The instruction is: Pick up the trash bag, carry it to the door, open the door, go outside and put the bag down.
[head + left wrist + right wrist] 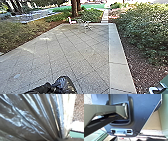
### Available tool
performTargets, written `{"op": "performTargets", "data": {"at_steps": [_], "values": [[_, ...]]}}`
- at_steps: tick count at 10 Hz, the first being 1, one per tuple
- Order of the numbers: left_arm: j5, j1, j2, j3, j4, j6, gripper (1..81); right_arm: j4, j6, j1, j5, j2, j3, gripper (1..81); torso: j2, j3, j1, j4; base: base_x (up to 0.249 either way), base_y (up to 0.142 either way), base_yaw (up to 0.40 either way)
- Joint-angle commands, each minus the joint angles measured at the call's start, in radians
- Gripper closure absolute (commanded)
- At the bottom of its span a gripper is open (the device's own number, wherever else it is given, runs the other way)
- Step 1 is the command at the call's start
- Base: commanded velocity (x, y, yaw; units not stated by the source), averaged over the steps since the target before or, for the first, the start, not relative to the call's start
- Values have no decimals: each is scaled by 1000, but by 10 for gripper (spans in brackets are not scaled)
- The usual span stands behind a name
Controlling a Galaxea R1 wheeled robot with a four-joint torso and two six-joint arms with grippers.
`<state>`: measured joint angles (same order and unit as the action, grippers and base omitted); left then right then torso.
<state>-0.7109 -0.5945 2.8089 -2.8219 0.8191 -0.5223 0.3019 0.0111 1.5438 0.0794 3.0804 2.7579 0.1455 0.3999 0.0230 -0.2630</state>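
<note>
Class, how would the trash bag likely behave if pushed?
The trash bag would probably crumple softly, as its skin is creased into many narrow folds. Its glossy surface may feel slippery. Contents are hidden, so weight is uncertain.

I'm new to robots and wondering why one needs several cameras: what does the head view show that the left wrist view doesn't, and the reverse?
Head view: paving, bushes, tree trunks and pale furniture at the paving's far end.

Left wrist view: a close-up of the shiny bag's folds, drawn together.

Both: speckled ground and something green; I can't tell whether either matches.
</note>
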Motion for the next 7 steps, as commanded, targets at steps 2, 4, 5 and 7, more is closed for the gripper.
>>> {"op": "performTargets", "data": {"at_steps": [2, 4, 5, 7], "values": [[-151, 195, -37, -80, -6, 31, 10, -7, 7, -3, -78, 20, -12, 10, 0, 0, 0, 0, 0, 0, 0], [-154, 175, -26, -80, -11, 33, 10, -6, 7, -4, -78, 20, -17, 10, 0, 0, 0, 0, 0, 0, 0], [-154, 132, -5, -79, -26, 31, 10, -3, 6, -4, -78, 20, -15, 10, 0, 0, 0, 0, 0, 0, 0], [-122, -29, 83, -80, -126, 21, 10, -1, 6, -6, -76, 20, -17, 10, 0, -94, 0, 0, 0, 0, 0]]}}
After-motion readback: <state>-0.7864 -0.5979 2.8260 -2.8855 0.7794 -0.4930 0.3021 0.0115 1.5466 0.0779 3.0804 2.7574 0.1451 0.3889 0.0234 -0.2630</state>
